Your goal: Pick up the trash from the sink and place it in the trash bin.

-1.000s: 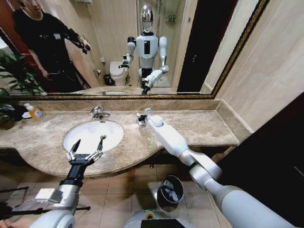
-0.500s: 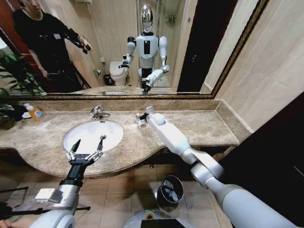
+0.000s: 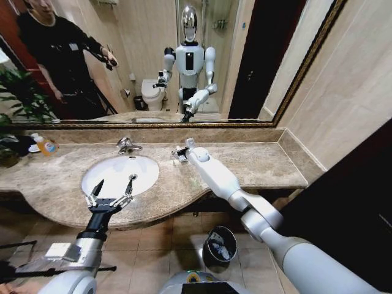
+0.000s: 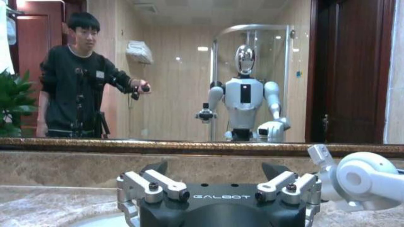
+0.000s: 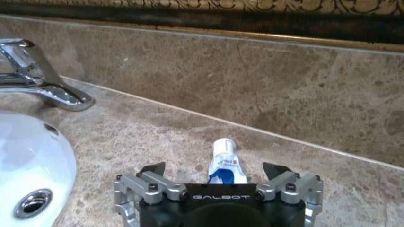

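We are in a bathroom, likely a hotel's: a white oval basin (image 3: 120, 174) with a chrome faucet (image 3: 127, 145) sits in a beige-brown marble tabletop (image 3: 257, 162) under a wide gilt-framed wall mirror (image 3: 147, 61). The mirror reflects a white toilet (image 3: 151, 94) and a glass shower enclosure (image 3: 211, 37). Brown tiles cover the floor (image 3: 165, 236).

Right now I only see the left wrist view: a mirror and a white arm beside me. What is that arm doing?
Observer: Its right gripper is open, with a white tube lying on the countertop between its jaws.
Operator: And the gripper I'm looking over?
Observer: The left gripper hangs open over the sink, near its front rim.
Operator: Where does trash go?
Observer: A black trash bin stands on the floor below the countertop.
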You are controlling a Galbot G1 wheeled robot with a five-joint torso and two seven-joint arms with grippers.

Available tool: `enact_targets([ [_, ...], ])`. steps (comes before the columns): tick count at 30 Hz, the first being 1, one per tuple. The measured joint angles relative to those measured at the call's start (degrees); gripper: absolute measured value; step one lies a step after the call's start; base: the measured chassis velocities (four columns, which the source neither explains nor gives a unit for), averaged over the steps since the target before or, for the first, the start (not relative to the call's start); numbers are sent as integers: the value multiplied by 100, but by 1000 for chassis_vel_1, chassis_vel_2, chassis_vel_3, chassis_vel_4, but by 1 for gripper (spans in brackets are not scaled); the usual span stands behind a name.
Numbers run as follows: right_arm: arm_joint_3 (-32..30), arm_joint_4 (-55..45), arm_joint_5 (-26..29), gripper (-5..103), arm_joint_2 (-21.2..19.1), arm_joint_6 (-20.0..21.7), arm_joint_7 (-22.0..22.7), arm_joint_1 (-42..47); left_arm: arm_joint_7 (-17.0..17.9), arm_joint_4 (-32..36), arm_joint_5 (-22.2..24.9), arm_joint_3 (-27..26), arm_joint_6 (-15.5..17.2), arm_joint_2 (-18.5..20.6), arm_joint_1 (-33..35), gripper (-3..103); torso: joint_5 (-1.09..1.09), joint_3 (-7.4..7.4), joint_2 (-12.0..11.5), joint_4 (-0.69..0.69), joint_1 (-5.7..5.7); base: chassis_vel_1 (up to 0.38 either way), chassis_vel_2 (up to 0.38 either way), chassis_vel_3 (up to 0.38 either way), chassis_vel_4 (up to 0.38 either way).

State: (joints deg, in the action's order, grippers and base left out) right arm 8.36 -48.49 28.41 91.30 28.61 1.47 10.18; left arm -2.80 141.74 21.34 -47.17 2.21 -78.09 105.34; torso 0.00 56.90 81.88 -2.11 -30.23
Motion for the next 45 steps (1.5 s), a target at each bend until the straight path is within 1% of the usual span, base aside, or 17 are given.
enact_targets([
  [6, -44, 163, -95, 94, 74, -38, -61, -68, 0, 0, 0, 0, 0, 0, 0, 100, 0, 0, 0, 0, 0, 0, 0, 0, 0],
  [7, -54, 214, -124, 83, 82, -63, -70, -79, 0, 0, 0, 0, 0, 0, 0, 100, 0, 0, 0, -1, 0, 0, 0, 0, 0],
  [12, -85, 304, -202, 73, 82, -121, -80, -85, 0, 0, 0, 0, 0, 0, 0, 100, 0, 0, 0, 0, 0, 0, 0, 0, 0],
  [16, -88, 314, -244, 51, 84, -148, -119, -74, 1, 0, 0, 0, 0, 0, 0, 100, 0, 0, 0, 0, 0, 0, 0, 0, 0],
  [18, -90, 314, -248, 51, 89, -158, -122, -69, 0, 0, 0, 0, 0, 0, 0, 100, 0, 0, 0, 0, 0, 0, 0, 0, 0],
  [20, -89, 296, -251, 40, 92, -170, -134, -55, 0, 0, 0, 0, 0, 0, 0, 100, 1, 0, 0, 0, 0, 0, 0, 0, 0],
  [21, -89, 296, -251, 40, 92, -170, -134, -55, 0, 0, 0, 0, 0, 0, 0, 100, 1, 0, 0, 0, 0, 0, 0, 0, 0],
  [25, -74, 214, -250, 23, 73, -182, -142, -26, 1, 0, 0, 0, 0, 0, 0, 100, 0, 0, 0, 0, 0, 0, 0, 0, 0],
  [28, -54, 142, -237, 23, 35, -188, -139, -5, 0, 0, 0, 0, 0, 0, 0, 100, 1, 0, 0, 0, 0, 0, 0, 0, 0],
  [29, -26, 60, -194, 19, -9, -185, -132, 14, 0, 0, 0, 0, 0, 0, 0, 100, 1, 0, 0, 0, 0, 0, 0, 0, 0],
  [38, 114, -577, 132, 18, -308, -152, 33, 188, 0, 0, 0, 0, 0, 0, 0, 100, 1, 0, 0, -1, 0, 0, 0, 0, 0],
  [40, 137, -999, 261, 18, -491, -108, 69, 290, 1, 0, 0, 0, 0, 0, 0, 100, 2, 0, 0, -1, 0, 0, 0, 0, 0],
  [41, 148, -1601, 481, 18, -796, -4, 113, 430, 1, 0, 0, 0, 0, 0, 0, 100, 2, 0, 0, -1, 0, 0, 0, 0, 0],
  [42, 148, -1601, 481, 18, -796, -4, 113, 430, 1, 0, 0, 0, 0, 0, 0, 100, 2, 0, 0, -1, 0, 0, 0, 0, 0],
  [43, 148, -1902, 613, 18, -969, 73, 139, 502, 1, 0, 0, 0, 0, 0, 1, 100, 2, 0, 0, -2, 0, 0, 0, 0, 0],
  [44, 132, -2334, 819, 18, -1231, 189, 183, 619, 0, 0, 0, 0, 0, 0, 0, 100, 3, -1, 0, -1, 0, 0, 0, 0, 0],
  [45, 67, -2946, 1127, 18, -1675, 326, 257, 825, 0, 0, 0, 0, 0, 0, 0, 100, 2, -1, 0, -1, 0, 0, 0, 0, 0],
])
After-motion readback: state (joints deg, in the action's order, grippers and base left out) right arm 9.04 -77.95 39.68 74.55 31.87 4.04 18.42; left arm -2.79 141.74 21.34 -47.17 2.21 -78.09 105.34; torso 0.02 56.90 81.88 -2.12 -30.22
